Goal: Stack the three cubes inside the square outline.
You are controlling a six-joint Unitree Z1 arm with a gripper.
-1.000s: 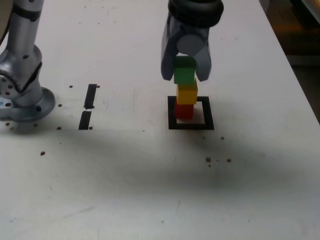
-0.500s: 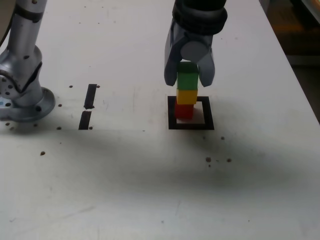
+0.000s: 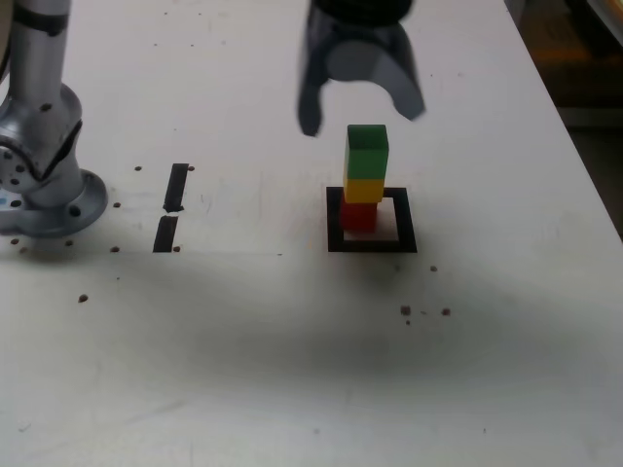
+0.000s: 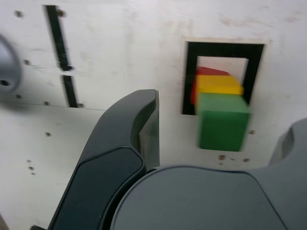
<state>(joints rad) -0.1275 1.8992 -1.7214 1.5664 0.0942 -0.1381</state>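
Three cubes stand stacked inside the square outline (image 3: 371,221): the red cube (image 3: 358,216) at the bottom, the yellow cube (image 3: 364,188) on it, the green cube (image 3: 367,150) on top. My gripper (image 3: 360,115) hangs open above the stack, its jaws spread wide and clear of the green cube. In the wrist view the green cube (image 4: 222,121) is nearest, with the yellow cube (image 4: 218,84) and the red cube (image 4: 207,72) beneath it inside the square outline (image 4: 190,76). Nothing is held.
The arm's grey base (image 3: 44,165) stands at the exterior view's left. Two short black tape strips (image 3: 172,204) lie between the base and the outline. Small dark specks (image 3: 424,311) dot the white table. The table's edge (image 3: 574,146) runs along the exterior view's right.
The gripper opened, let go of the green cube on top of the yellow one, and rose above the stack.
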